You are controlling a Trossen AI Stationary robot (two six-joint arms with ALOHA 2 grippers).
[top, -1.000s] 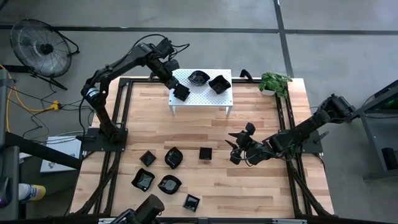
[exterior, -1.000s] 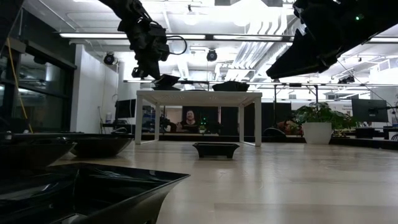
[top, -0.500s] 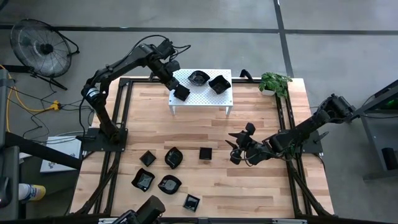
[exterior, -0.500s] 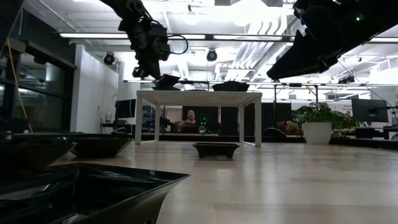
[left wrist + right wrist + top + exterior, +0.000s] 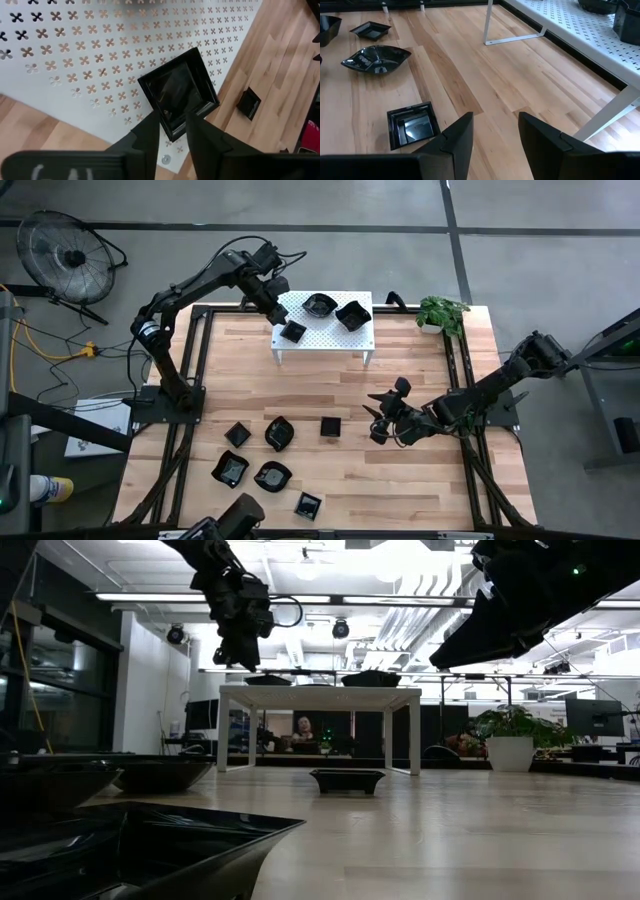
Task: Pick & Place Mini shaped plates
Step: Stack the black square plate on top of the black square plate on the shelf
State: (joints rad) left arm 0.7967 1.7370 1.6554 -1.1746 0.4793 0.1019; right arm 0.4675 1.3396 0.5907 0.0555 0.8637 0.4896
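A small square black plate (image 5: 177, 95) lies flat on the white perforated stand (image 5: 330, 335), near its left front corner. My left gripper (image 5: 172, 136) hovers open just above it, one finger on each side of the plate's nearest corner. Two more black plates (image 5: 320, 305) (image 5: 352, 314) rest on the stand. Several black plates lie on the wooden table, among them a square one (image 5: 330, 426) and a wavy one (image 5: 279, 433). My right gripper (image 5: 378, 420) hangs open over the table's middle right, holding nothing.
A potted plant (image 5: 440, 312) stands at the table's far right corner. A fan (image 5: 65, 252) is on the floor beyond the far left. In the low view a person (image 5: 303, 728) sits behind the stand. Bare wood lies between the stand and the plates.
My left gripper has opened and let go of the square plate. The plate, held tilted over the stand's left front corner before, now lies flat on the stand. Both arms have stayed in place.
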